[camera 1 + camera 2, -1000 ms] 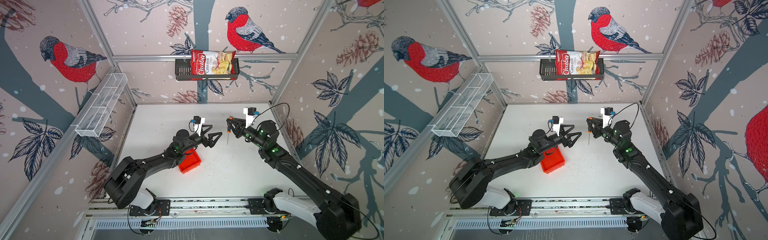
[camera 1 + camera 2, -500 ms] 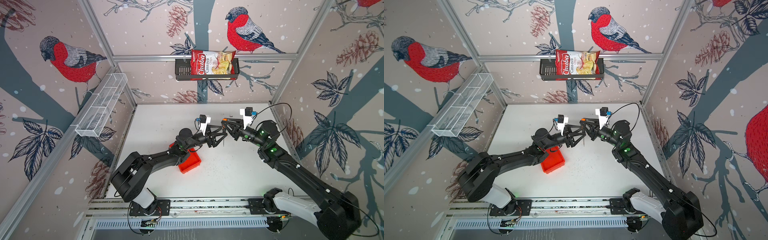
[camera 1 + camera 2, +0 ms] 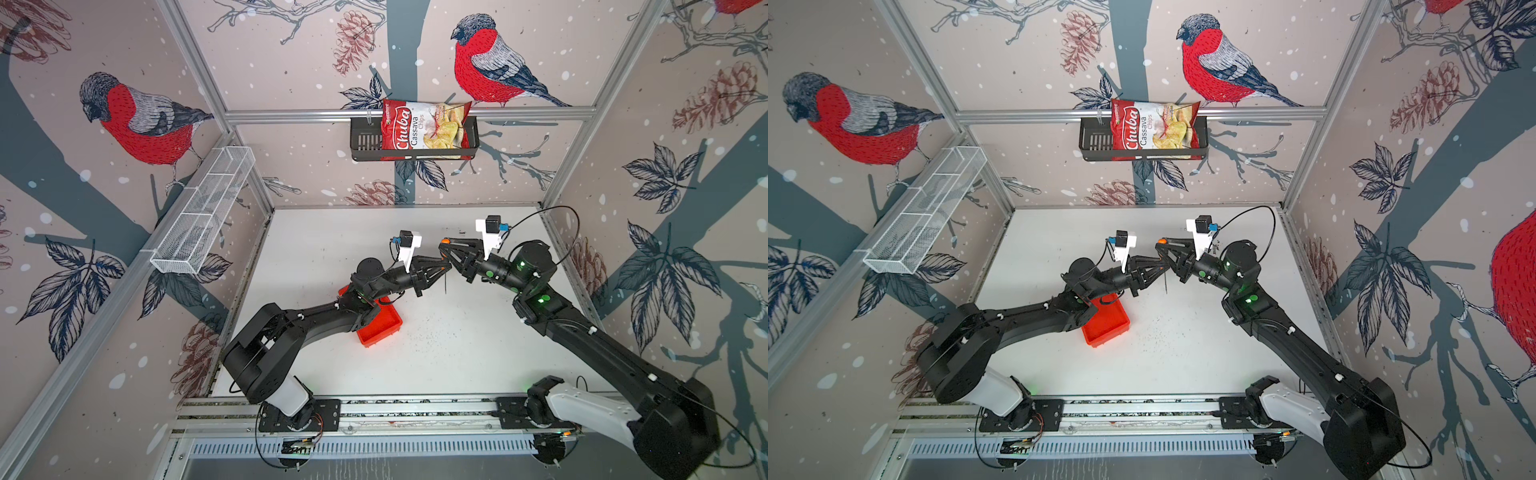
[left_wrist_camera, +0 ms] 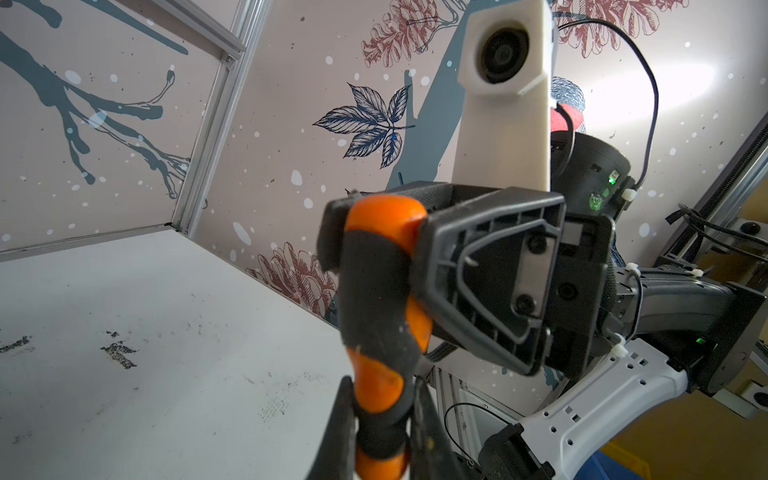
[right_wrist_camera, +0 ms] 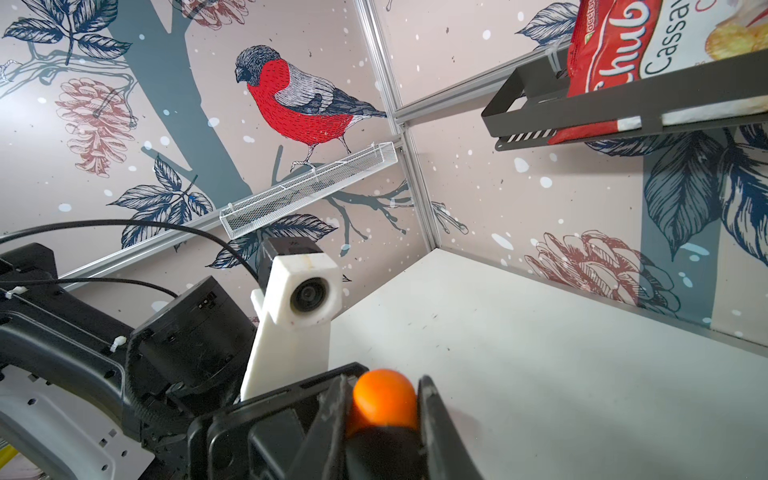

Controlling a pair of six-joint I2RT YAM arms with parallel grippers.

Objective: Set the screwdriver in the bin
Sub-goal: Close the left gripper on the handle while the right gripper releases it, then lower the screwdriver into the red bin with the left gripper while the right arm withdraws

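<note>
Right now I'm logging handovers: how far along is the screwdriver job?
Done: the screwdriver is lifted off the table. In hand: both grippers, right and left, grip its handle mid-handover. Left: right lets go, left carries it to the bin, which holds nothing visible.

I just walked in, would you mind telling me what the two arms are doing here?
They are handing over the screwdriver in mid-air. The right gripper is shut on the top of its handle, and the left gripper is shut on the handle lower down. Its shaft hangs above the table, and the bin lies under the left arm, with nothing visible in its exposed part.
</note>
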